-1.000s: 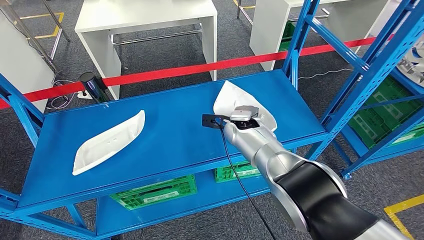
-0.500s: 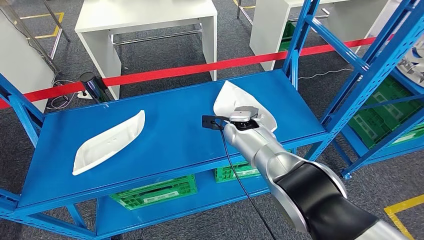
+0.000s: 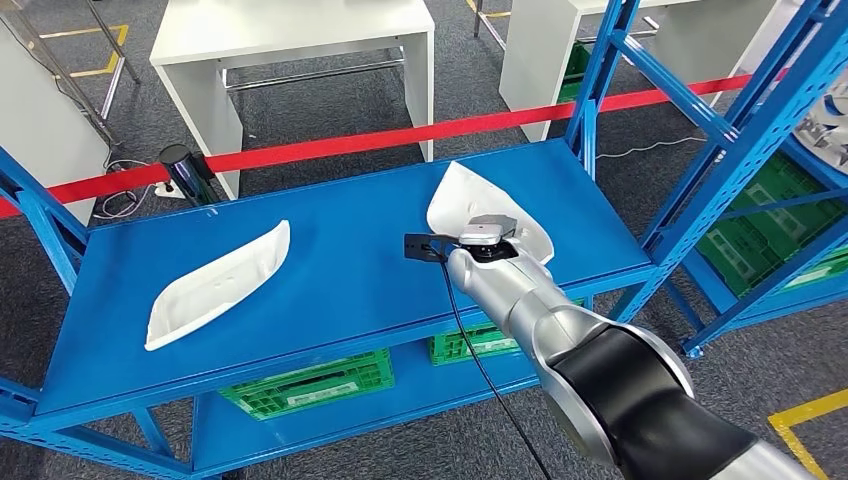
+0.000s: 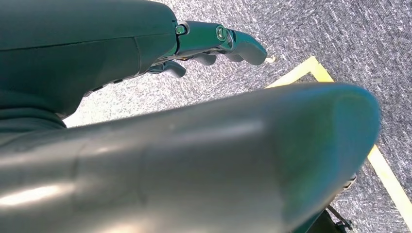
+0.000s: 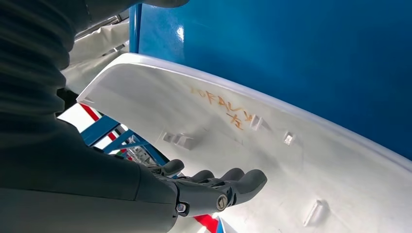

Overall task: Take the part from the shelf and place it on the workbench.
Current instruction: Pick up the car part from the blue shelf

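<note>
1. Not yet taken: part (image 3: pixel 470 205) lying flat on the blue shelf (image 3: pixel 340 260), toward its right end, hollow side up with small clips and orange writing showing in the right wrist view (image 5: pixel 272 145).
2. Reached out over that part: right hand (image 3: pixel 487 236), wrist directly above the near edge in the head view.
3. From the wrist camera, right fingers (image 5: pixel 233 182) extended side by side and close over the inner face, nothing clasped; contact with the plastic possibly made, hard to tell at this angle.
4. Hanging low over grey carpet and a yellow floor line: left hand (image 4: pixel 145 48), fingers (image 4: pixel 233 41) loosely apart, holding nothing.
5. Also on the shelf, well apart toward the left end: second white part (image 3: pixel 215 285), untouched.
6. Done so far, by the look of it: approach only.
7. Left to do: closing on the part's edge, lifting it clear of the shelf, turning toward a tabletop (image 3: pixel 290 25) such as the white one beyond the red barrier tape (image 3: pixel 400 135), and setting it down.
8. Likely snag: a thin, curved shell offering little to hold, so a slip on lift-off seems possible.
</note>
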Controlling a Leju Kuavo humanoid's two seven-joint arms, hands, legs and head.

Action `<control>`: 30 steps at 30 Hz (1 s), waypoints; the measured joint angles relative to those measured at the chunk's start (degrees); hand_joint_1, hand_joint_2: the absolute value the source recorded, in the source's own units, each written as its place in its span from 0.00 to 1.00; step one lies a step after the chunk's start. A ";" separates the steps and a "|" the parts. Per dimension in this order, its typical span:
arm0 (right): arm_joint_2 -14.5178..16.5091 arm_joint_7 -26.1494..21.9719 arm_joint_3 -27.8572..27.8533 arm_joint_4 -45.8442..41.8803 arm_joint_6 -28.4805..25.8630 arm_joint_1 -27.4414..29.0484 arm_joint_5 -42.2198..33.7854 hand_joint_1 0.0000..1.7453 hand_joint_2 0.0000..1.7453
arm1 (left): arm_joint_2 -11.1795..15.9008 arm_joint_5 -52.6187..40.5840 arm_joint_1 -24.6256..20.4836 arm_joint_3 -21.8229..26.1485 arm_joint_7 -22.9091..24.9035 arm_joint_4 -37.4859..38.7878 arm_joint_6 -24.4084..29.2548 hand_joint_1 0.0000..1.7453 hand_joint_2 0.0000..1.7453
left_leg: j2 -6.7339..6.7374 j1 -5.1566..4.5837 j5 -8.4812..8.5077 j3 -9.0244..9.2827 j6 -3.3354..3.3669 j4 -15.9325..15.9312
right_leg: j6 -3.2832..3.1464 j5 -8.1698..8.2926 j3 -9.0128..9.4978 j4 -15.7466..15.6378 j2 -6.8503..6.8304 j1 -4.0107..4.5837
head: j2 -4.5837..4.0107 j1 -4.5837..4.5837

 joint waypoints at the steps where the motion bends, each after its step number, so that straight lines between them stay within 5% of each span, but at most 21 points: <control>1: 0.00 -0.02 0.00 0.00 0.01 0.00 0.01 0.00 1.00 | 0.00 0.01 0.02 0.00 -0.03 0.00 0.00 0.00 0.00 | 0.00 0.00 0.00 0.00 0.00 0.00 | 0.00 0.00 0.00 0.00 0.00 0.00 | 0.00 0.00; 19: -0.58 -2.17 0.50 0.02 1.18 0.00 0.29 0.00 1.00 | 0.24 0.36 0.21 -0.02 -0.29 0.00 0.00 0.00 0.00 | 0.00 0.00 0.00 0.00 0.00 0.00 | 0.00 0.00 0.00 0.00 0.00 0.00 | 0.00 0.00; 30: -4.03 -4.24 1.43 0.02 1.86 -0.01 0.36 0.00 1.00 | 0.39 0.93 0.78 -0.02 -0.63 0.00 0.00 0.00 0.00 | -0.04 -0.02 -0.03 0.01 0.05 0.01 | 0.00 0.00 0.02 -0.01 -0.02 -0.02 | 0.00 0.00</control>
